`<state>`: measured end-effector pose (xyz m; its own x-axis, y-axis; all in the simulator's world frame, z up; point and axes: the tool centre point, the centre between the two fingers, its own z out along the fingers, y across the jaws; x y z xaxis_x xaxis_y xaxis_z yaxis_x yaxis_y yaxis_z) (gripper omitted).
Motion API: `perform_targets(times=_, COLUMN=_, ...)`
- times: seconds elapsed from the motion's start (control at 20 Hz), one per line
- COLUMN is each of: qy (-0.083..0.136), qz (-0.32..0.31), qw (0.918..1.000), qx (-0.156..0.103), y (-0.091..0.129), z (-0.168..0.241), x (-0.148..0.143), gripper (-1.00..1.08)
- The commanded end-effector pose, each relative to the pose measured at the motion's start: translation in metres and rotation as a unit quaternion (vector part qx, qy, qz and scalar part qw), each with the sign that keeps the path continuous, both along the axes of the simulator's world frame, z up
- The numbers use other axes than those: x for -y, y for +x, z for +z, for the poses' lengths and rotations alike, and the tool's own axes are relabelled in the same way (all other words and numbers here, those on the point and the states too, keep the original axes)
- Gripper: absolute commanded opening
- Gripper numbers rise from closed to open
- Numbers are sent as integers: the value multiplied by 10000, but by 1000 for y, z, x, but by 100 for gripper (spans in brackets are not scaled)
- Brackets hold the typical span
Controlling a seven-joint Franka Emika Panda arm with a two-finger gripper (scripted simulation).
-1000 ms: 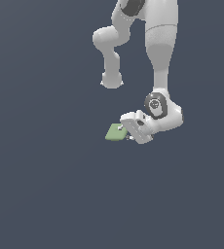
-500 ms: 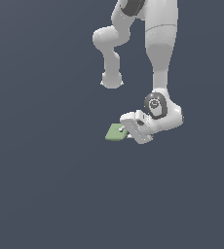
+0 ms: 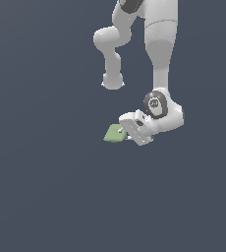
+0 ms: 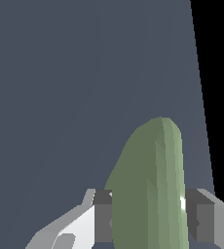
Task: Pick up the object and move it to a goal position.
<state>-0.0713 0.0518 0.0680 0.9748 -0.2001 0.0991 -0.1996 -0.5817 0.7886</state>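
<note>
The tool [image 3: 128, 132] grips the green object [image 3: 115, 133] between its two fingers [image 4: 102, 216], so it should squeeze firmly and move slowly so the object does not slip.

A plain dark grey-blue floor [image 3: 46, 197] lies beneath.

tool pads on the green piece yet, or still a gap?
Touching. In the wrist view the green piece sits between the tool's two dark pads, both pressed against its sides with no gap showing.
</note>
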Motion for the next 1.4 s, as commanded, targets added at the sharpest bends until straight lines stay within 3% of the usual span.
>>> perform_targets(times=0.0, qy=0, qz=-9, qw=10000, qx=5, y=6, z=13, x=10, gripper=-100)
perform_targets(times=1.35, qy=-27, qz=-19, qw=10000, qx=-6, y=128, z=261, x=187, gripper=-100)
